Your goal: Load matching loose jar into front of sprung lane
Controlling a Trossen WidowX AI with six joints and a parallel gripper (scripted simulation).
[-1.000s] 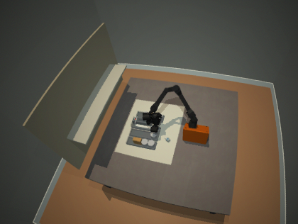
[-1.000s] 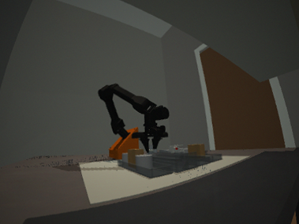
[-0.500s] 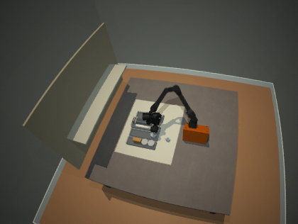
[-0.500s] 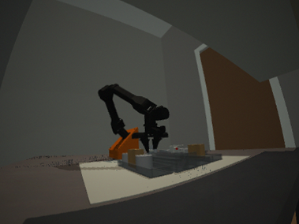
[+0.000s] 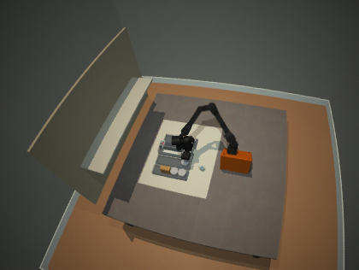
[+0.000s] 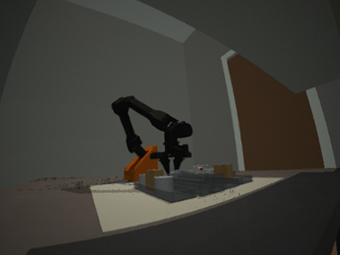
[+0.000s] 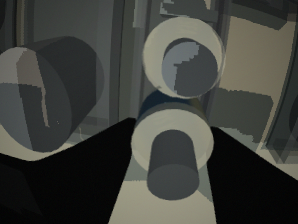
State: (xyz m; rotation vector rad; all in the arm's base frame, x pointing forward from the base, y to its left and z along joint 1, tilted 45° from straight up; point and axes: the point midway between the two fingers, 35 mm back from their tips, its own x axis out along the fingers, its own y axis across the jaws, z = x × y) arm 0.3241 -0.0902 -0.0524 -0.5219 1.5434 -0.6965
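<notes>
My gripper (image 6: pixel 171 170) (image 7: pixel 172 131) points down and is shut on a jar with a pale round top, a grey knob and a blue band. The held jar (image 7: pixel 172 119) is between the fingertips in the wrist view. Directly behind it, a jar with a pale top and grey knob (image 7: pixel 155 55) stands in the sprung lane; the two look touching or nearly so. The held jar is roughly in line with that lane's front end. Whether its base rests on the lane floor is hidden, as are the front stop and the contact at the pusher plate.
A large grey cylinder (image 7: pixel 82 80) stands left of the gripper in the wrist view. In the near lane stand an orange-tan block (image 5: pixel 165 169) and two white round items, one a white cylinder (image 5: pixel 182 172). A small bluish piece (image 5: pixel 202 168) lies on the cream mat (image 5: pixel 197 188).
</notes>
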